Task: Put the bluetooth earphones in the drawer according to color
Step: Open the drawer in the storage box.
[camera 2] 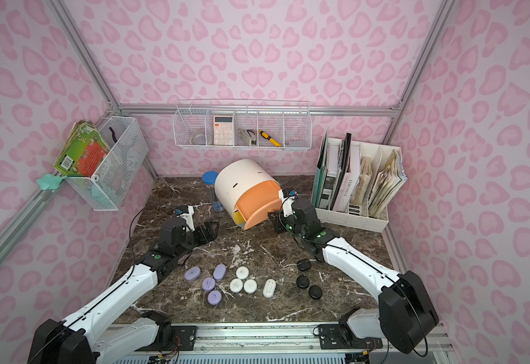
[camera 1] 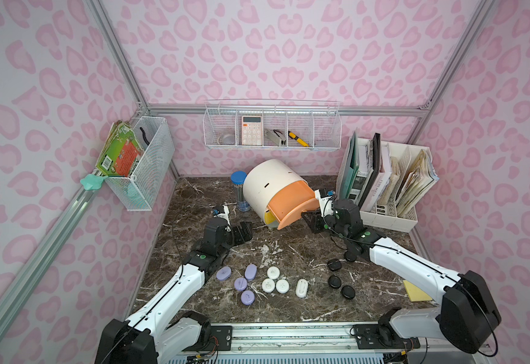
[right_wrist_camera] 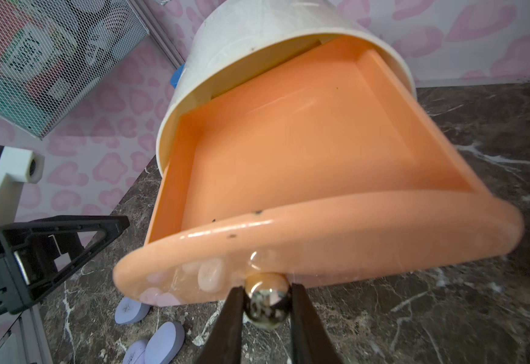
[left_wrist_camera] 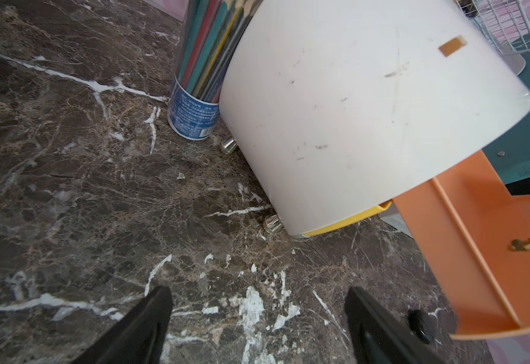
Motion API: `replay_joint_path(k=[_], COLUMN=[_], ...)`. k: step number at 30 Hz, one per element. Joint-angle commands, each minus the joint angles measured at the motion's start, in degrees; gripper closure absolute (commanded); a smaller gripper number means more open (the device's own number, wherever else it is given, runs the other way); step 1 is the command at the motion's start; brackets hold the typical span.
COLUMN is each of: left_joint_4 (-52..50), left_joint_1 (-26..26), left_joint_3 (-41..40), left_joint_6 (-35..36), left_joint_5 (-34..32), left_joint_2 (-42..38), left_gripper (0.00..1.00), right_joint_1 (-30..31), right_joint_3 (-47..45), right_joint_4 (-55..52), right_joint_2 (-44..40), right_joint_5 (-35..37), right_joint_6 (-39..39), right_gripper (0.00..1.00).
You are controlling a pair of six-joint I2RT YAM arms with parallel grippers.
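- Left gripper (camera 1: 243,231): low over the marble table (camera 1: 289,315), short of the cabinet, fingers spread wide, holding nothing.
- Lilac earphone cases (camera 1: 240,284): four, loose on the table near the front edge, beside the left arm. Judged light, rigid and slick. The oval ones are best pinched across the narrow width, low on the shell.
- White earphone cases (camera 1: 268,285): four, just right of the lilac group. Three round ones sit close together and one oblong one (camera 1: 302,288) lies apart. A finger coming down between the round three would likely nudge a neighbour.
- Pencil tube (camera 1: 239,192): upright, tight against the cabinet's left flank.
- Cabinet (camera 1: 262,184): white barrel shell at the back of the table. It looks like light plastic and may slide if a drawer is tugged hard.
- Peach drawer (camera 1: 292,201): top tier, drawn well out. The right wrist view shows it empty. The yellow drawer (camera 1: 271,217) below it is pushed in.
- Right gripper (right_wrist_camera: 267,297): fingers clamped on the peach drawer's small metal knob (right_wrist_camera: 267,312), a round, polished hold that could slip.
- Black earphone cases (camera 1: 334,281): three in plain view by the right arm, and a fourth cannot be made out. All cases are outside the drawers.
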Motion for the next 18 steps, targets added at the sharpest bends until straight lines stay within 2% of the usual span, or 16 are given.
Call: replay_joint_path(k=[1, 7, 10, 14, 18], left_joint_4=[0.1, 0.1, 0.1, 0.1, 0.1], left_joint_1=[0.0, 0.0, 0.0, 0.0, 0.0], left_joint_3=[-0.3, -0.7, -1.2, -1.9, -2.0], left_joint_6=[0.1, -0.5, -1.3, -2.6, -2.9], left_joint_5=[-0.9, -1.3, -1.3, -1.2, -1.8], left_joint_2=[-0.5, -2.1, -3.3, -4.4, -5.0], left_gripper=[0.09, 0.09, 0.09, 0.09, 0.09], right_joint_1=[0.1, 0.1, 0.2, 0.5, 1.4], right_joint_3=[-1.4, -1.6, -1.9, -4.2, -7.7], right_joint_4=[-0.5, -1.1, -1.8, -2.5, -3.6], right_joint_2=[-1.7, -2.9, -4.0, -6.7, -10.5], right_joint_5=[0.8, 0.7, 0.7, 0.8, 1.8], right_joint_6=[-0.3, -0.5, -0.8, -0.9, -1.1], right_gripper=[0.99, 0.92, 0.77, 0.51, 0.34])
